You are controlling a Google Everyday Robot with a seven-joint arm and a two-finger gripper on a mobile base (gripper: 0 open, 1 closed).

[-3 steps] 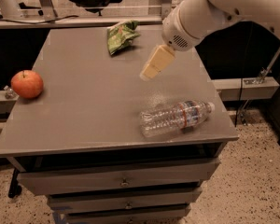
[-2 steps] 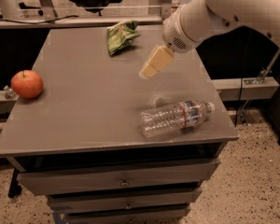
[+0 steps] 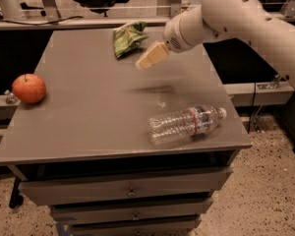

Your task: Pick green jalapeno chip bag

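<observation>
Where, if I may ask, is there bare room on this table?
The widest bare patch is the middle, between the apple, the bag and the bottle. The front-left corner is bare too. The back is bare too, left of the bag; the gripper hovers beside the bag.

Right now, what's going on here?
The robot arm reaches over the gray table, its gripper hovering just right of the green chip bag near the far edge, apart from it. The bag lies on the table, not yet picked up. A water bottle lies on its side at the front right; an apple sits at the left edge.
</observation>
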